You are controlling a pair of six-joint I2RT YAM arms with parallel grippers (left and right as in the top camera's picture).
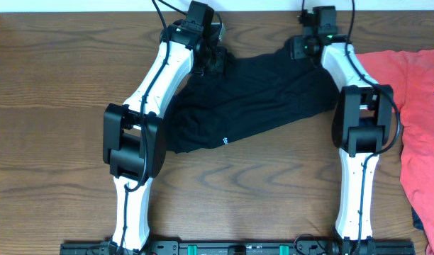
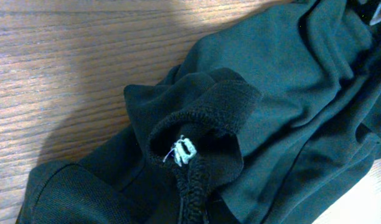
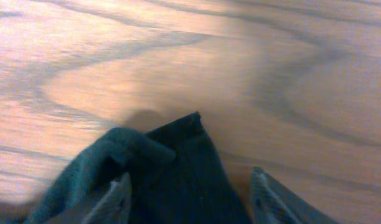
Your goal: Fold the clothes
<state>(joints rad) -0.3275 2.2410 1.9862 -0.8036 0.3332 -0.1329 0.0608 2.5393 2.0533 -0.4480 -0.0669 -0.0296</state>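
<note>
The clothes (image 1: 259, 92) are a black garment lying crumpled across the far middle of the wooden table between both arms. My left gripper (image 1: 211, 58) sits at its upper left corner. In the left wrist view a bunched, stitched hem (image 2: 203, 118) with a small white thread rises from the bottom centre, pinched there; the fingers themselves are hidden under fabric. My right gripper (image 1: 300, 48) is at the upper right corner. In the right wrist view its two fingertips (image 3: 120, 196) stand apart, with a pointed corner of the black cloth (image 3: 178, 155) between them.
A red-orange T-shirt (image 1: 419, 113) with white lettering lies at the right edge, close beside the right arm's elbow (image 1: 362, 120). A dark cloth edge (image 1: 420, 219) shows under it. Bare wood table (image 1: 259, 191) lies in front of the garment.
</note>
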